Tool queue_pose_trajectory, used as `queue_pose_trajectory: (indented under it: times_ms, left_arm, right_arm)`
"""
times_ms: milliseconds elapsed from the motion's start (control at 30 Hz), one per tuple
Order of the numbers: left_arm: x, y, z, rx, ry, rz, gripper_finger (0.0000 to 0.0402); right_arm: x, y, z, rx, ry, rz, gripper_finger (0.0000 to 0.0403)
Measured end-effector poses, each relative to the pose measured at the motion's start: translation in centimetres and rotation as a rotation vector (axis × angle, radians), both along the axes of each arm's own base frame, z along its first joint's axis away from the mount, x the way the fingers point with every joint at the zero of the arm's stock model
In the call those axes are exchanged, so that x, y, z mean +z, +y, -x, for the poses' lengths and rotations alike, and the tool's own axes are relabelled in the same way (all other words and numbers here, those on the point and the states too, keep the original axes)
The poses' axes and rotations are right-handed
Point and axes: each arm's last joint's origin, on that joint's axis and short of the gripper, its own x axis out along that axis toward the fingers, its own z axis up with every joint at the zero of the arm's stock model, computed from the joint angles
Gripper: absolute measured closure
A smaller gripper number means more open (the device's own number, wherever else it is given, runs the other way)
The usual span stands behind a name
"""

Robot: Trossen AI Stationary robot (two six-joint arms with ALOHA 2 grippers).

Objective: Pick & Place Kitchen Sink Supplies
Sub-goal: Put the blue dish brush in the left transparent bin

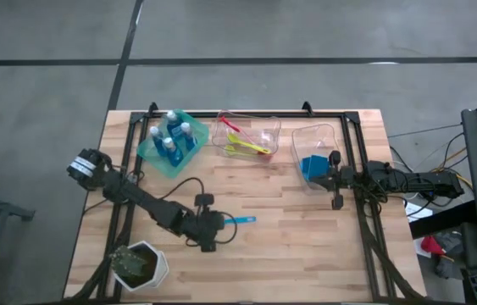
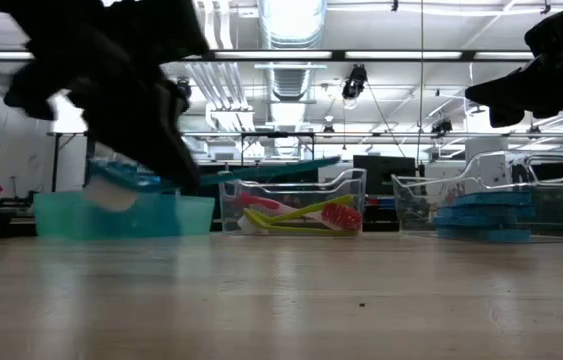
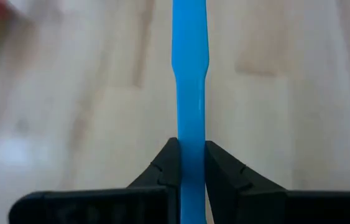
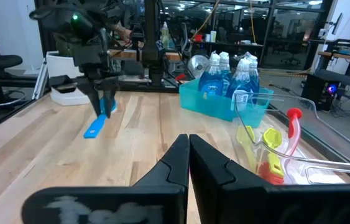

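**Left arm has the blue brush pinched by its handle**

Your left gripper [image 1: 214, 222] sits low over the front middle of the bench [image 1: 306, 246], with its jaws nearly closed on the thin handle of a blue brush [image 1: 240, 219]. In the left wrist view the handle [image 3: 189, 93] runs straight out from between the two fingers [image 3: 165, 165], held tight on both sides. From the right wrist view the brush [image 4: 97, 124] hangs tilted, its far end down near or on the wood; you cannot tell from here whether it touches.

Your right gripper [image 1: 336, 202] waits at the right side of the bench, just beside the clear bin [image 1: 316, 135] that holds a stack of blue sponges [image 1: 311, 167]. Its jaws are fully closed with nothing between them.

Along the back edge, the teal bin [image 1: 155, 161] holds the bottles of blue liquid [image 1: 174, 135] with white caps. The clear bin in the middle [image 1: 270, 131] holds a yellow-green brush [image 1: 246, 149] and a pink brush [image 1: 231, 124]. A white pot with a green plant [image 1: 140, 264] stands at the front left corner, near the left arm.
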Motion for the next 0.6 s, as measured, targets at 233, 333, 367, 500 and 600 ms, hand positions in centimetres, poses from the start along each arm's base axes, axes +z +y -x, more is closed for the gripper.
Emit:
queue_pose_trajectory:
  times_ms: [233,333,367,500,600]
  left_arm:
    - [2.4,4.3,-3.0,-0.02,-0.022,-0.211,0.0359]
    - [3.5,6.8,-4.2,-0.014,-0.018,-0.27,0.036]
    - [3.9,7.7,-4.5,-0.011,-0.018,-0.286,0.036]
    - [5.5,11.2,-5.7,0.003,-0.013,-0.337,0.0357]
    - [6.6,14.0,-6.1,0.033,-0.001,-0.363,0.0358]
  right_arm:
    - [0.0,0.0,0.0,-0.001,0.0,0.0,0.0394]
    - [0.0,0.0,0.0,-0.001,0.0,0.0,0.0394]
    - [0.0,0.0,0.0,-0.001,0.0,0.0,0.0394]
    - [0.0,0.0,0.0,-0.001,0.0,0.0,0.0394]
    - [0.0,0.0,0.0,-0.001,0.0,0.0,0.0394]
